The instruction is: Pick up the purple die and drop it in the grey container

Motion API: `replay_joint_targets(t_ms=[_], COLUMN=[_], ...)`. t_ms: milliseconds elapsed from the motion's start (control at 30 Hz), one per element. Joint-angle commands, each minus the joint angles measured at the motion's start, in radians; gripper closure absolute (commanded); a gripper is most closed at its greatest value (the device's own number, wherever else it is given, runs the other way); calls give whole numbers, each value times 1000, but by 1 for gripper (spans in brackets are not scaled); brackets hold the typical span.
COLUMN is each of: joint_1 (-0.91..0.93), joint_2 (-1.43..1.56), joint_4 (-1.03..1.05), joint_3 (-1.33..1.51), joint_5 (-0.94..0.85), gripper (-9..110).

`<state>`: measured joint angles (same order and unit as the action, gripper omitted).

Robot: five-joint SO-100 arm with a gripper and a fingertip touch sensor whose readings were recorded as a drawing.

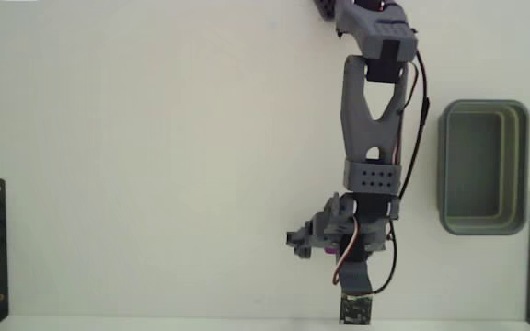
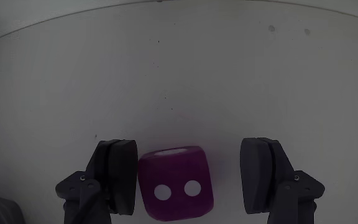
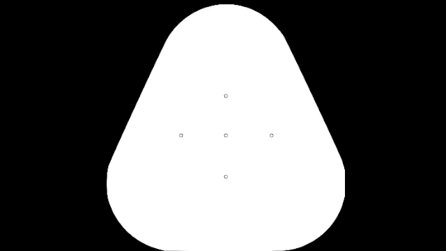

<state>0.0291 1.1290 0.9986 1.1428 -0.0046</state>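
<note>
Fingers: the gripper point(image 2: 189, 180) stands spread apart in the wrist view, one finger point(image 2: 120, 174) on the left and the other on the right, not yet clamped on anything.
Die: the purple die point(image 2: 176, 183) sits on the white surface point(image 2: 179, 74) between the fingers, a two-dot face toward the camera. It is touching or just beside the left finger, with a clear gap to the right one.
Why so placed: the fingers straddle the die so that closing should pinch it from both sides; the off-centre fit suggests the die may slide a little toward the right finger as they close.
Fixed view: the arm point(image 1: 373, 129) reaches down the picture, and only a sliver of magenta point(image 1: 325, 248) shows under the gripper.
Container: the grey container point(image 1: 483, 167) lies well apart at the right edge of the fixed view, open side up and looking empty.
Step in hand: judged to be the grasp; lifting and carrying remain.
</note>
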Motion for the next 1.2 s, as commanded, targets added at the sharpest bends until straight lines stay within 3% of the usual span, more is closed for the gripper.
replay_joint_targets(t_ms=[0,1167], joint_1=[11,11], joint_2=[48,48], joint_4=[-18,-18], joint_3=[3,3], joint_5=[5,5], gripper=[-9,-3])
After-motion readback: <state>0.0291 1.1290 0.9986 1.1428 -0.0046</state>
